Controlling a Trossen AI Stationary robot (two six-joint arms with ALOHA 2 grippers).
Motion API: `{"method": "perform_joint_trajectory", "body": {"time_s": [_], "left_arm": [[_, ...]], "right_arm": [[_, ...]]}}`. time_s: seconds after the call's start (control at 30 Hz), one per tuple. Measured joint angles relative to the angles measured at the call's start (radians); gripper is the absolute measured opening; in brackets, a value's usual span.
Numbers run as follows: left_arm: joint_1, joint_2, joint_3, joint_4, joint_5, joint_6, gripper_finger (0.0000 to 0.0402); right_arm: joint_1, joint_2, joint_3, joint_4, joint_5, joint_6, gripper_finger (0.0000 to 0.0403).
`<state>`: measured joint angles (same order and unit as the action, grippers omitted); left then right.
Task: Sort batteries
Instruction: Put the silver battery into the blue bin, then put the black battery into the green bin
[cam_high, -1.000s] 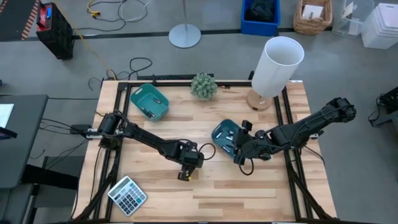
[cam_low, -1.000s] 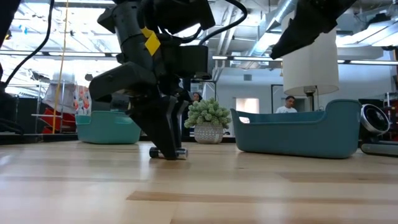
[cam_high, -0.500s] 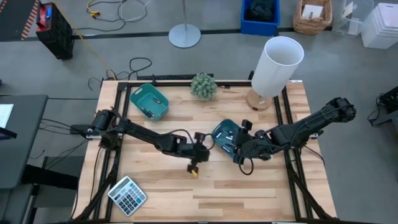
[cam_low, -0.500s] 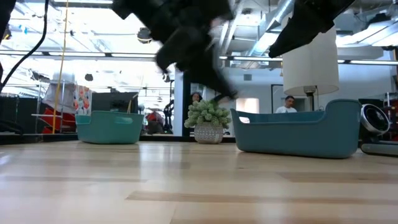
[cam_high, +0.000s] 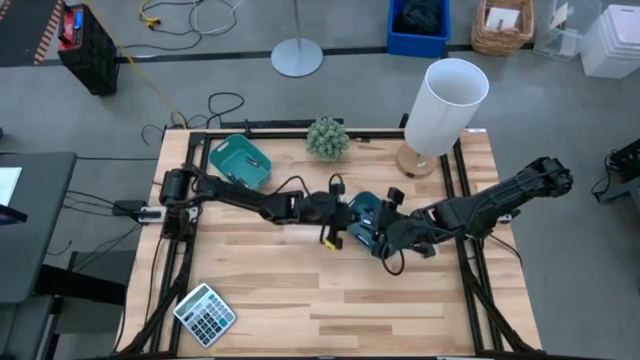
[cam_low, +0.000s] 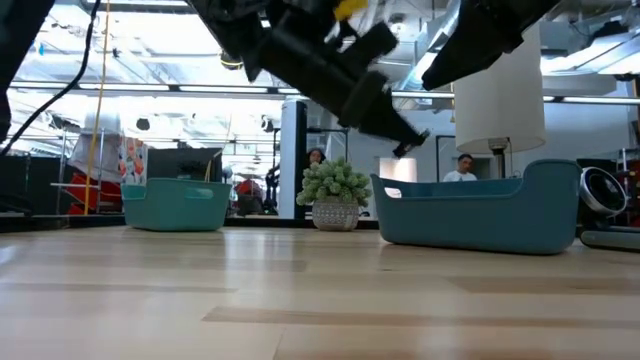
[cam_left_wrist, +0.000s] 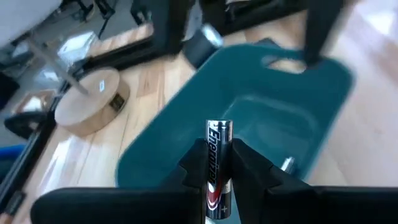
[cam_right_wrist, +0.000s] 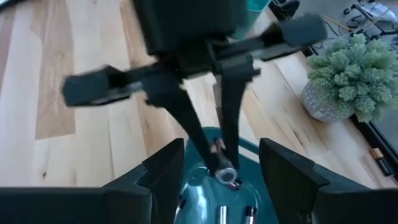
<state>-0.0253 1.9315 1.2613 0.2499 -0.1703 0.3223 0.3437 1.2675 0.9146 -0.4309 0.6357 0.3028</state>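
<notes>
The battery (cam_left_wrist: 218, 163), a dark cell with a silvery cap, stands upright, clenched between the fingers of the left pincer (cam_left_wrist: 219, 168), and it hangs over the near teal tray (cam_left_wrist: 267, 118) in the middle of the desk (cam_high: 400, 300); in the right wrist view the same cell (cam_right_wrist: 224, 172) sits just above the tray's bowl, where a few more batteries (cam_right_wrist: 233, 213) already lie. To my eye the step is the drop; it would go best with the cell brought low over the bare part of the tray floor before the fingers part, so it neither bounces out nor strikes the rim. The right pincer (cam_right_wrist: 217, 163) waits right beside that tray with its fingers spread wide, empty, so the left arm wants to keep clear of it. Farther off on the pale wooden desk are a second teal tray (cam_high: 240, 163), a small potted plant (cam_high: 327, 137), a white lamp (cam_high: 445, 103) and a calculator (cam_high: 205, 314); beyond, a grey floor with cables, a blue bin (cam_high: 419, 25), and people (cam_low: 461, 168) at the back.
</notes>
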Motion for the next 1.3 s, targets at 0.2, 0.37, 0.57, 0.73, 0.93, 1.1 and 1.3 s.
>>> {"method": "perform_joint_trajectory", "body": {"time_s": [0.2,0.37,0.57,0.73,0.93,1.1,1.3], "left_arm": [[0.038,0.012,0.000,-0.018,0.014,-0.033,0.0078],[0.041,0.010,0.000,-0.023,0.014,-0.035,0.0155],[0.040,0.008,0.000,-0.032,-0.004,-0.028,0.0193],[0.060,-0.062,0.001,-0.141,-0.009,-0.043,0.0185],[0.142,-0.175,-0.047,-0.230,0.040,-0.072,0.0161],[0.208,-0.310,-0.221,-0.095,0.063,-0.105,0.0148],[0.251,-0.453,-0.403,0.009,0.063,-0.092,0.0142]], "right_arm": [[-0.013,0.000,0.000,0.006,0.001,-0.013,0.0224],[-0.030,0.000,0.000,0.007,0.001,-0.015,0.0224],[-0.062,0.000,0.000,0.006,0.001,-0.017,0.0224],[-0.114,0.000,0.001,0.006,-0.001,-0.024,0.0224],[-0.246,0.000,0.025,0.008,-0.073,-0.047,0.0224],[-0.370,0.018,0.046,0.056,-0.121,-0.127,0.0224],[-0.539,0.142,0.137,0.099,-0.228,-0.195,0.0224]]}}
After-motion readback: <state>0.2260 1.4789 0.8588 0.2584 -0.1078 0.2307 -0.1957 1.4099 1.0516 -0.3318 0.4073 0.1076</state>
